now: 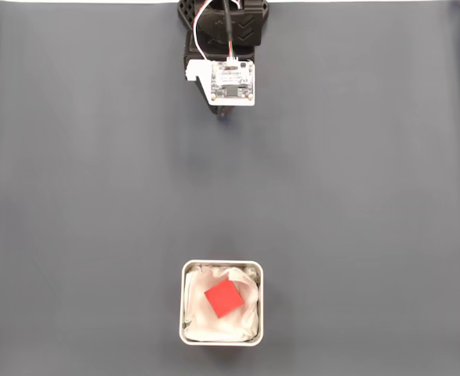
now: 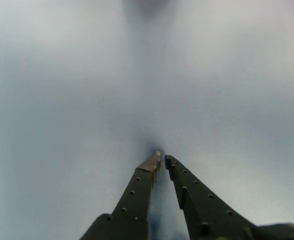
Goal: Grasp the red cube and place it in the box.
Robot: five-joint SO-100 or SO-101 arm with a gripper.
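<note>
While its two dark fingers sit almost together with nothing between them, the pincer (image 2: 163, 159) points down at the bare grey surface (image 1: 81, 196) at the far edge in the fixed view. Well apart, at the near edge, the red cube (image 1: 223, 298) lies inside the box (image 1: 186, 309).

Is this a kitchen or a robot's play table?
Likely a robot test table: a plain grey mat, a black arm's end effector empty, tips nearly together, and a small red cube in a square silvery metal tin.
</note>
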